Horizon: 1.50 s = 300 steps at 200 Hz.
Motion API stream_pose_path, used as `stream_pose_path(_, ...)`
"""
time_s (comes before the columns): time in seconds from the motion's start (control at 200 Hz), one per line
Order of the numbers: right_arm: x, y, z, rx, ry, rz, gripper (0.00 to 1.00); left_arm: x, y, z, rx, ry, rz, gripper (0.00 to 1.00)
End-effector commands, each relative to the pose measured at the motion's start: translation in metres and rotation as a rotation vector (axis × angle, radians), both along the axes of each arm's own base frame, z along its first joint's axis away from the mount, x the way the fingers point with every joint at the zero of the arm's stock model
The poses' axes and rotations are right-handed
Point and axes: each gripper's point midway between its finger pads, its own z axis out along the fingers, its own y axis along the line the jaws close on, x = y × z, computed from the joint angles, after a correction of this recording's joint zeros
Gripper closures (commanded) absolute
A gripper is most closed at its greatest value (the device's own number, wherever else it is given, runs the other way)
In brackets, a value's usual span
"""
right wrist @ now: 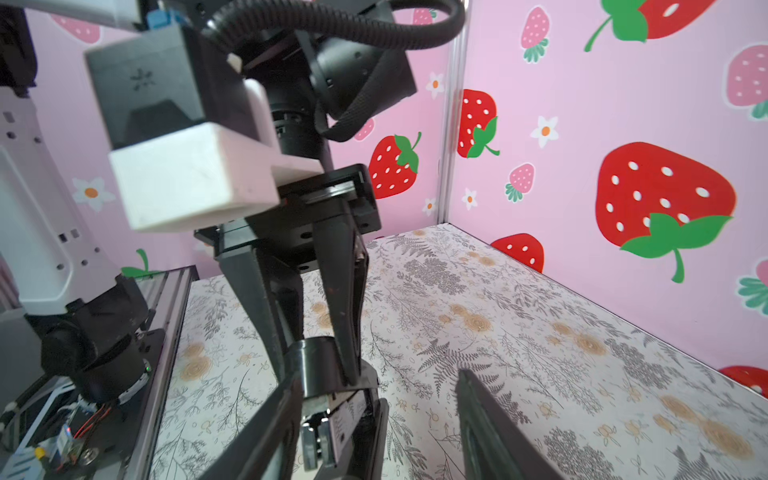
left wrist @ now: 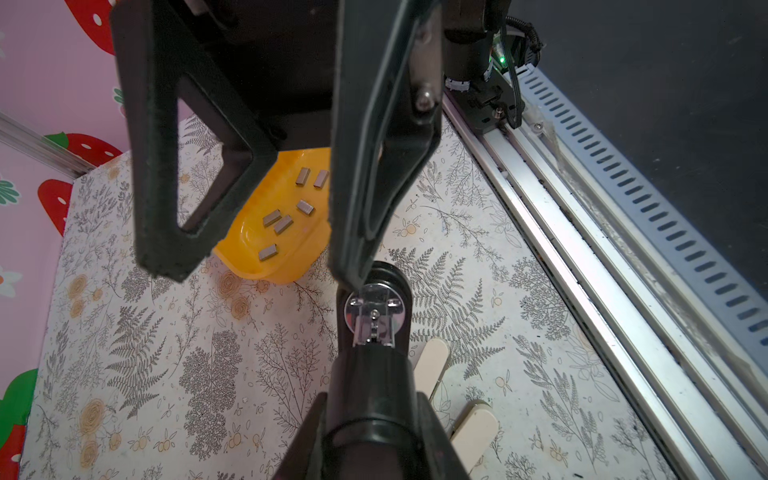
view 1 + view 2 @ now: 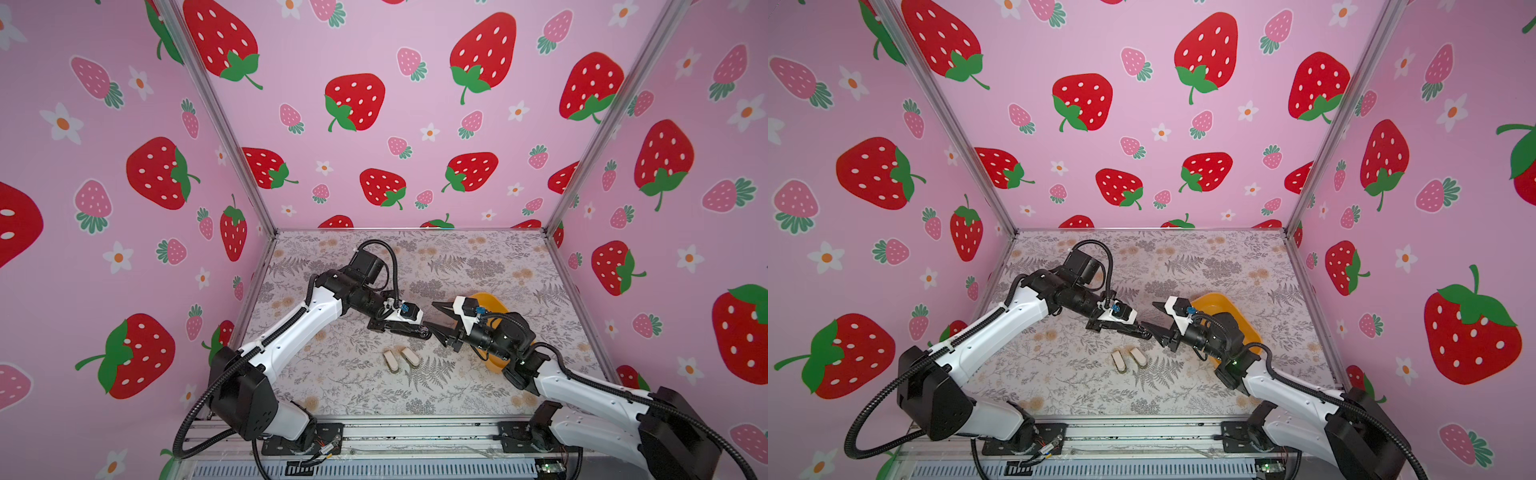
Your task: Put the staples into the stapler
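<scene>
**Gripper state.** The left gripper [image 1: 322, 357] is clamped on the black stapler [image 2: 374, 316]. The stapler is held above the centre of the table [image 3: 457, 386] with its chromed nose pointing right. The right gripper [image 3: 431, 314] has its jaws apart and holds nothing. Its nearer finger appears to touch the stapler's nose.

**Location of the staples.** The staples [image 2: 284, 224] lie loose in the yellow tray [image 2: 249, 253], right of centre, beneath the right arm. The left wrist view shows six short grey strips, flat on the tray floor and apart from one another.

**Handling.** Expect each strip to be very light, stiff and smooth. It is likely to snap if you squeeze it hard or bend it. Take hold across the two long edges, near the middle, with light pressure. Because the strips lie flat, your fingertips may slide over them. The sloping tray wall may help you tip one up.

**Limits of view.**
- In both top views the right arm covers part of the tray, and no staple can be made out there.
- In the left wrist view the right gripper's fingers block part of the tray, so further strips may be hidden.
- You cannot tell whether the stapler's magazine is open.
- Two pale flat sticks [image 3: 390, 360] lie on the near side of the stapler. Their purpose is unclear.
</scene>
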Motion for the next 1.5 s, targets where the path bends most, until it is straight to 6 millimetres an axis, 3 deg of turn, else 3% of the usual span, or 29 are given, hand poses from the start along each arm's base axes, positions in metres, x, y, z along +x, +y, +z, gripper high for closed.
stream_pose_path(0.0, -0.010, 0.014, -0.010, -0.076, -0.052, 0.065, 0.42, 0.002, -0.006, 0.021, -0.045, -0.037, -0.030, 1.00)
stream_pose_path(0.41, -0.003, 0.041, -0.050, -0.222, 0.014, 0.114, 0.62, 0.002, 0.000, 0.023, -0.021, -0.065, -0.017, 1.00)
stream_pose_path(0.59, 0.000, 0.049, -0.065, -0.260, 0.046, 0.132, 0.65, 0.002, 0.006, 0.041, -0.085, -0.085, -0.013, 1.00)
stream_pose_path(0.84, 0.006, 0.053, -0.076, -0.294, 0.063, 0.120, 0.65, 0.001, 0.011, 0.060, -0.188, -0.107, -0.017, 1.00)
stream_pose_path(1.496, 0.017, 0.062, -0.098, -0.378, 0.070, 0.055, 0.60, -0.004, 0.014, 0.074, -0.268, -0.084, -0.043, 1.00)
